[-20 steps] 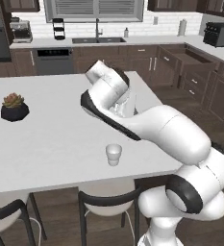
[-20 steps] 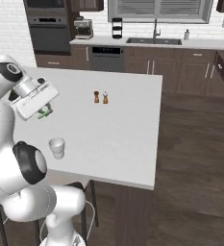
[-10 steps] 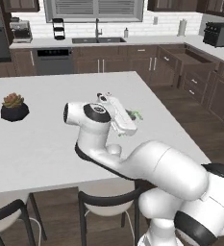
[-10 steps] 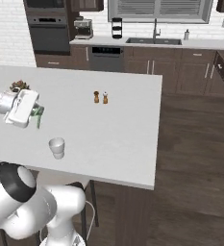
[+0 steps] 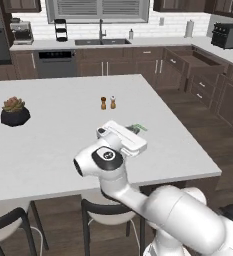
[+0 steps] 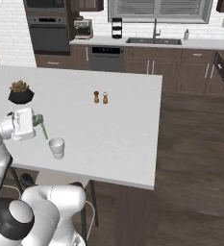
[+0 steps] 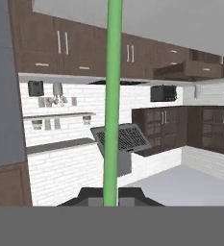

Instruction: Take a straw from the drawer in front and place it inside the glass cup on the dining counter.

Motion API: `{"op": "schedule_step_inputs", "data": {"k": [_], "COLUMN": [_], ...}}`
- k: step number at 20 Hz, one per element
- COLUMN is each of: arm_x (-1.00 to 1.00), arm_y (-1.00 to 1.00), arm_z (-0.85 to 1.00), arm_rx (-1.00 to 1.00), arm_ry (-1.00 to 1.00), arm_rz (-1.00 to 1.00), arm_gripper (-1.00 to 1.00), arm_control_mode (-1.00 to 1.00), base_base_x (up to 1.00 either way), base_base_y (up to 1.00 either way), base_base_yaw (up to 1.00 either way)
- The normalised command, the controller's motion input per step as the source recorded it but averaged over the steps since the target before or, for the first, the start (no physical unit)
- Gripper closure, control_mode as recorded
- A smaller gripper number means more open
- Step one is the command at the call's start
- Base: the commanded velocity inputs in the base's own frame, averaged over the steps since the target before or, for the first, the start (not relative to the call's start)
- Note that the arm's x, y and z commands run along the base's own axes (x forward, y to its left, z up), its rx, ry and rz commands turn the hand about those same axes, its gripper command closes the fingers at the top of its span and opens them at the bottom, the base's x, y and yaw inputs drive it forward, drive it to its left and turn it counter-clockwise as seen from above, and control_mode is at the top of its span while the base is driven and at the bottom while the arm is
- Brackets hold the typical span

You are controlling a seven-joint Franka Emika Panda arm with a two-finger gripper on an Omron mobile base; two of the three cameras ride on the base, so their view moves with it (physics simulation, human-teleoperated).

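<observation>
Pincer [image 6: 36,122] grips straw [image 6: 42,128] over counter [image 6: 113,120], just beside cup [image 6: 56,147], straw tip above and left of rim. Step: carrying straw to cup. Next: align straw over mouth, lower, release.

The counter [image 6: 128,144] is a broad white island top. On it, the cup [image 6: 56,147] stands near the front edge. Two shakers [image 6: 100,97] stand side by side behind the cup, toward the middle. A potted plant [image 6: 20,92] sits well left of the shakers, near the far-left side.
</observation>
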Motion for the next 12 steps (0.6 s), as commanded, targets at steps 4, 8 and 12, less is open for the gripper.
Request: {"op": "schedule_step_inputs", "data": {"k": [4, 8, 12], "arm_x": [-0.01, 0.30, 0.47], "arm_y": [0.47, 0.32, 0.13], "arm_z": [-0.18, -0.01, -0.15], "arm_rx": [-0.17, -0.08, -0.05], "arm_ry": [-0.12, -0.13, -0.03], "arm_rz": [0.21, 0.19, 0.12], "arm_gripper": [1.00, 1.00, 1.00], "arm_control_mode": [-1.00, -1.00, -1.00], "base_base_x": [0.00, 0.00, 0.00], "base_base_y": [0.00, 0.00, 0.00], "base_base_yaw": [0.00, 0.00, 0.00]}}
